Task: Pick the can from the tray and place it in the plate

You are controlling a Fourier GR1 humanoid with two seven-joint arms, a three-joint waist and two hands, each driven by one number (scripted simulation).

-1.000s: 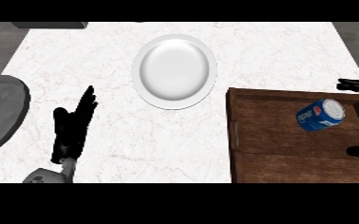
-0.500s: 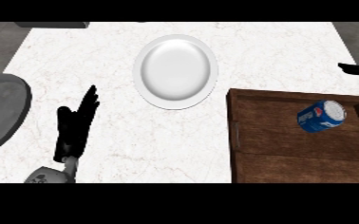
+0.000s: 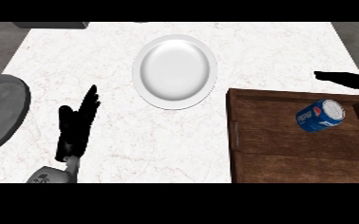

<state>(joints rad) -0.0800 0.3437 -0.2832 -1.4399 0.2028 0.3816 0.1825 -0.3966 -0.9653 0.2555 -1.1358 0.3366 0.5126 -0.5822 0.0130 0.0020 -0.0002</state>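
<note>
**Marble desk [image 3: 280,47] layout: can [image 3: 321,115] lies in tray [image 3: 280,142]**

1. We see a white, lightly veined desk from steeply above. A grey rounded object [image 3: 10,107] is cut off by the left edge.
2. We locate the white plate [image 3: 175,71] near the middle of the desk, toward its far side. It sits just beyond the tray's far-left corner and does not touch it.
3. We locate the brown wooden tray at the lower right. It runs out of view at the right and bottom edges.
4. We find the blue can lying on its side inside the tray, close to the far wall and the right edge. Its silver end is turned to the upper right. Nothing touches it.
5. We note the left robot hand [image 3: 76,123] resting at the lower left of the desk, wide, with its fingers straight and pointing away, well apart from the plate.
6. We note the right robot hand [image 3: 340,77] entering from the right edge, just beyond the tray's far wall and apart from the can. Only a dark sliver shows, so we cannot tell whether it is wide or narrow.
</note>
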